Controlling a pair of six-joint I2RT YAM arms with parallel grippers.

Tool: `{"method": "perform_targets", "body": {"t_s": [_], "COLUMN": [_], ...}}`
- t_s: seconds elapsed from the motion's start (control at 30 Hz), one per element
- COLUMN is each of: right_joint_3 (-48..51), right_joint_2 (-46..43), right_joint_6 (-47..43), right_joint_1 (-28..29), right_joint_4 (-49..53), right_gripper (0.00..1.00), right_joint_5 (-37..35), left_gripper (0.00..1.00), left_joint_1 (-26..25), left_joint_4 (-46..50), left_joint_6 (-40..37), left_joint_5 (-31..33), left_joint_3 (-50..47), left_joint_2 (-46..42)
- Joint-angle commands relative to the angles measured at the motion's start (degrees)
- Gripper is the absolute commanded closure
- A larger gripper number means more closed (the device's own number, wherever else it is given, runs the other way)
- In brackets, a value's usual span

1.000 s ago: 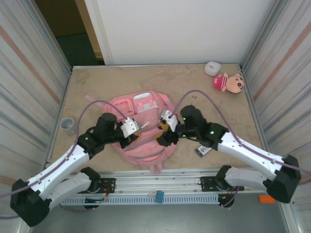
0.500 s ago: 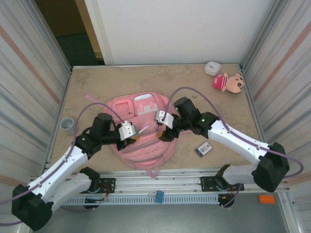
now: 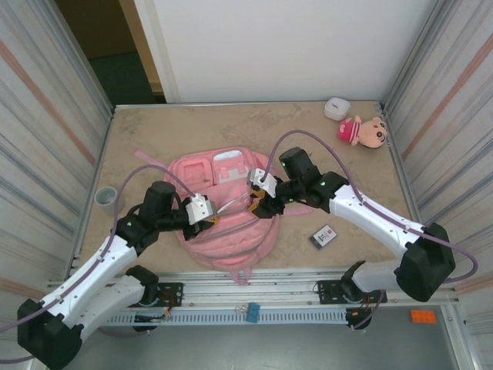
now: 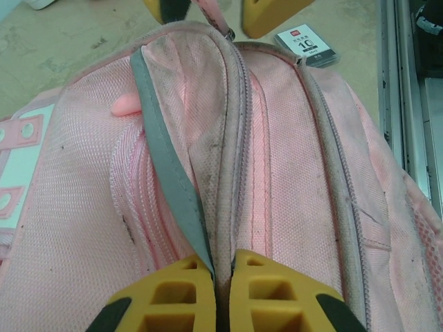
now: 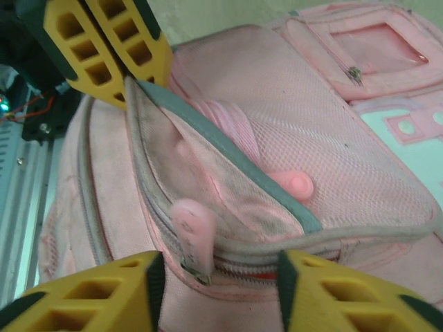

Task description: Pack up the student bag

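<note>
The left arm (image 3: 100,266) and right arm (image 3: 370,220) have white shells, black joint housings and small green lights (image 3: 129,224). A mauve cable (image 3: 146,171) loops along each. The left end effector (image 3: 209,220) and right end effector (image 3: 258,202) carry yellow, hollow-ribbed fingers (image 4: 166,297) edged in black.

Room-wise: the student bag (image 3: 227,223) hogs the middle of the worktop (image 3: 169,135), and both arms meet right over it, cables looping above; left fingers (image 4: 173,294) are pinched tight on the grey trim (image 4: 163,159), right fingers (image 5: 83,297) sit apart either side of a pink zip pull (image 5: 194,232), so the pocket mouth is just a narrow slit; wide bare stretch behind the bag; grey cup (image 3: 106,198) by the left wall, card (image 3: 324,236) just right of the bag, plush doll (image 3: 362,129) and small white thing (image 3: 337,108) in the far right corner
</note>
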State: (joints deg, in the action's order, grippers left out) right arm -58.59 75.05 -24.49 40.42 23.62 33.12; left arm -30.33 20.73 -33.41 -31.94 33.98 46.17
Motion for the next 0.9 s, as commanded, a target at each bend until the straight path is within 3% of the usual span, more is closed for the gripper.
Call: {"method": "perform_targets", "body": {"t_s": [0.0, 0.33, 0.43, 0.63, 0.87], "right_joint_3": [0.7, 1.0, 1.5, 1.1, -1.2], "right_joint_2": [-0.9, -2.1, -3.2, -4.2, 1.3], "right_joint_6": [3.1, 4.7, 4.3, 0.5, 0.2], "right_joint_1": [0.2, 1.1, 2.1, 8.1, 15.4], "right_joint_4": [-3.2, -4.4, -4.2, -3.2, -5.3], "right_gripper": [0.52, 0.92, 1.0, 1.0, 1.0], "right_joint_5": [3.2, 3.9, 3.3, 0.1, -1.7], "left_gripper": [1.0, 1.0, 1.0, 1.0, 1.0], "left_joint_1": [-0.1, -0.1, -0.1, -0.1, -0.1], "left_joint_4": [-7.3, -9.1, -11.0, -13.5, -19.8], "left_joint_6": [0.4, 2.4, 4.4, 7.6, 11.8], "left_joint_5": [-5.9, -3.0, -1.7, -1.7, -4.1], "left_joint_3": [0.7, -0.3, -1.1, -1.1, -0.5], "left_joint_2": [-1.7, -1.9, -1.7, 0.4, 3.0]}}
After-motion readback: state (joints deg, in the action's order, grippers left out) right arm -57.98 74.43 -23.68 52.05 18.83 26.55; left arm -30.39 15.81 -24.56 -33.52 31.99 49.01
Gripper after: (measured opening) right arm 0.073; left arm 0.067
